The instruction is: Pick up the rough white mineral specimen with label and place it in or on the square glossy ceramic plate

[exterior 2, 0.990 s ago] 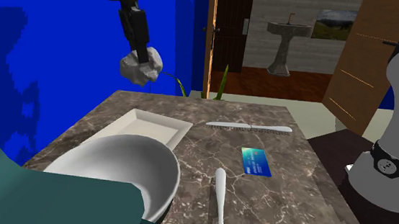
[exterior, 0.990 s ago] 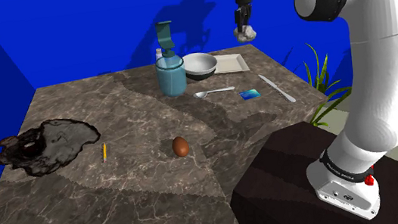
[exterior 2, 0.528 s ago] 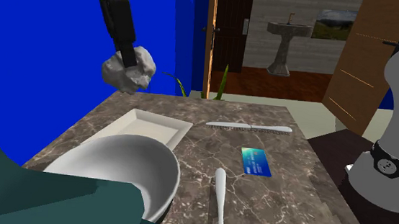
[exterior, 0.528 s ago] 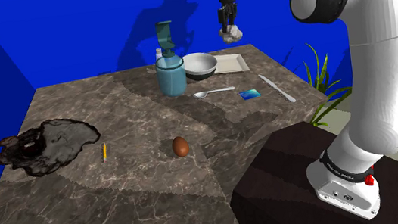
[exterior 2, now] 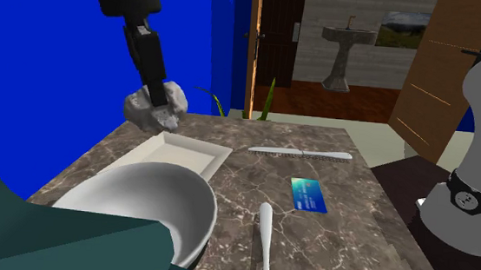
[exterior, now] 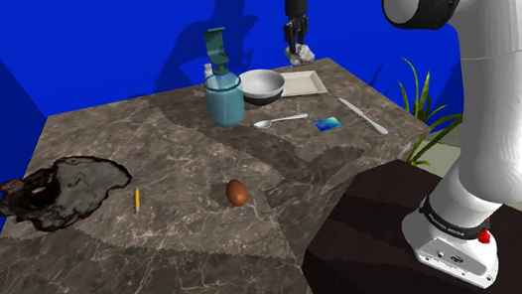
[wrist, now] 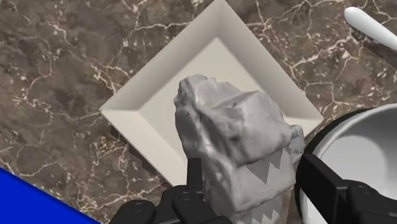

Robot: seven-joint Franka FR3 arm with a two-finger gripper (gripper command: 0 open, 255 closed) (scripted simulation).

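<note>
A rough grey-white mineral lump (wrist: 235, 143) is clasped between my gripper's (wrist: 254, 184) black fingers (wrist: 194, 181). It hangs a little above the square white plate (wrist: 159, 105), over the plate's middle. In the shoulder view the gripper (exterior: 299, 51) holds the lump (exterior: 302, 56) above the plate (exterior: 314, 83) at the table's far end. In the second exterior view the lump (exterior 2: 155, 106) sits just over the far rim of the plate (exterior 2: 181, 156), with the gripper (exterior 2: 158, 114) shut on it.
A white bowl (exterior: 263, 86) stands next to the plate, with a teal soap jar (exterior: 224, 97) beside it. A spoon (exterior: 281, 121), a blue card (exterior: 326, 123) and a knife (exterior: 362, 115) lie nearer. Farther off are an egg (exterior: 237, 191), a pencil (exterior: 137, 199) and a dark crumpled mass (exterior: 54, 193).
The gripper has carried the mineral lump toward the shoulder view's left and then lowered it, from beyond the table's far edge to just above the plate.
</note>
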